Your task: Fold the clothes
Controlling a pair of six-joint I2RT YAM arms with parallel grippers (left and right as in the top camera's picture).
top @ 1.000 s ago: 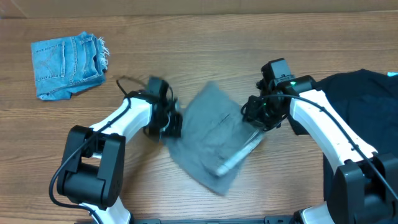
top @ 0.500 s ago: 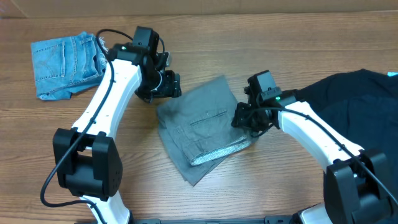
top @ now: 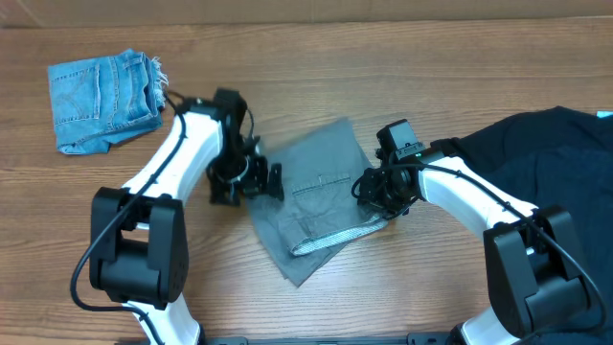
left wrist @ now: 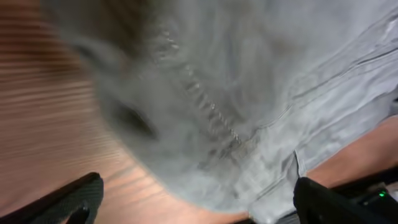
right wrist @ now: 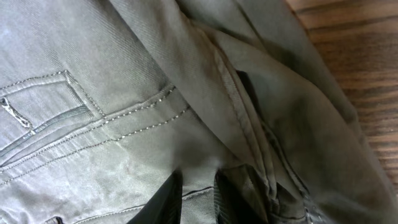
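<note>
In the right wrist view the right gripper (right wrist: 196, 198) has its two dark fingers (right wrist: 166, 198) close together with a ridge of the grey-khaki shorts (right wrist: 124, 74) pinched between them, so it is clamped on the cloth. Just ahead of the fingers runs a line of pocket stitching (right wrist: 134, 127); up and to the gripper's right a corner of the wooden table (right wrist: 354, 31) shows past the folds.

In the left wrist view the left gripper (left wrist: 196, 190) stands wide apart, one finger at each lower corner of the picture. The shorts, blurred, lie under and ahead of it without being held; wood grain shows to one side.

From overhead the shorts (top: 316, 201) lie rumpled and partly doubled over between the two grippers. The left gripper (top: 261, 182) is at their left edge, though whether it touches them cannot be told; the right gripper (top: 375, 190) is on their right edge. A pale band (top: 337, 237) runs along the fold just on the near side of the right gripper.

The table (top: 383, 77) is brown wood with a long grain. Far beyond the left gripper, toward the far left corner, small light-blue denim shorts (top: 101, 101) lie flat, well apart from the grey pair. Out past the right gripper a black shirt (top: 546, 153) is spread over the right side, near the grey shorts but apart from them. Beyond the table's far edge a pale strip (top: 287, 8) shows, too little to tell what it is.
</note>
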